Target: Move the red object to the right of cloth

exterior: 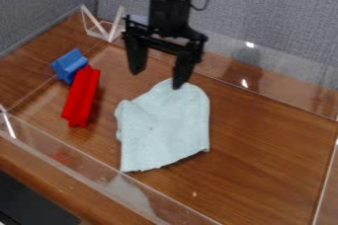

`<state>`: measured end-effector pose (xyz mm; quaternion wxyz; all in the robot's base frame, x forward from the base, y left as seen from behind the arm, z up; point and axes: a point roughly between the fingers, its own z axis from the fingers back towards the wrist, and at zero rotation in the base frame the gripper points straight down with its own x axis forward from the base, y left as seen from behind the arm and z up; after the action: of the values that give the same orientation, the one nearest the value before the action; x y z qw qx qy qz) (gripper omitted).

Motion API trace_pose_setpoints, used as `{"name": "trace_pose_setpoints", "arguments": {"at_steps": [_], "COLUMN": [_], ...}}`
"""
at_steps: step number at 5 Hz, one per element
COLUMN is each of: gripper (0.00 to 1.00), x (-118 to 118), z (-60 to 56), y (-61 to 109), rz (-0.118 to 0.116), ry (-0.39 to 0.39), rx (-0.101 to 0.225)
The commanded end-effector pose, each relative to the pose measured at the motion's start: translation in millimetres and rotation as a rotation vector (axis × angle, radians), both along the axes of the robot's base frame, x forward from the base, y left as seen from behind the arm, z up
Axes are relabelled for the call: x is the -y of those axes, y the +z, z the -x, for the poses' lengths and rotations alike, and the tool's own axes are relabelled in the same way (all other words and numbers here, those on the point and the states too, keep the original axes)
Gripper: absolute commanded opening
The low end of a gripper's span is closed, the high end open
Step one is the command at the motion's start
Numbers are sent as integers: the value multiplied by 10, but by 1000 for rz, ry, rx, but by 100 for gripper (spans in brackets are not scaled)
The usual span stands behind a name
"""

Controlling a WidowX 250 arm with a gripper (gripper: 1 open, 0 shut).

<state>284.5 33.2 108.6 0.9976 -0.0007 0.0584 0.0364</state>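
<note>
Red object [81, 97], long bright bar left of rumpled pale cloth [165, 123], blue cube [69, 66] touching, gripper [160, 70] jaws wide, empty

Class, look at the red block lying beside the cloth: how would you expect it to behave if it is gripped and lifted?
The red block looks rigid with flat faces, so it should probably keep its shape and not roll. Being long, it may tilt if gripped near one end. Its surface looks smooth, so it could slip a little.
</note>
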Motion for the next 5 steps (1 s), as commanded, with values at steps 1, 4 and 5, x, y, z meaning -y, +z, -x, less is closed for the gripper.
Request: {"name": "trace_pose_setpoints", "arguments": {"at_steps": [1,4,5], "gripper": [100,100,100], "x": [-315,-714,-711], "z": [3,83,83], "y": [92,-57,-121], "rz": [-14,-42,-46], "ry": [60,153,154], "rx": [51,69,63]}}
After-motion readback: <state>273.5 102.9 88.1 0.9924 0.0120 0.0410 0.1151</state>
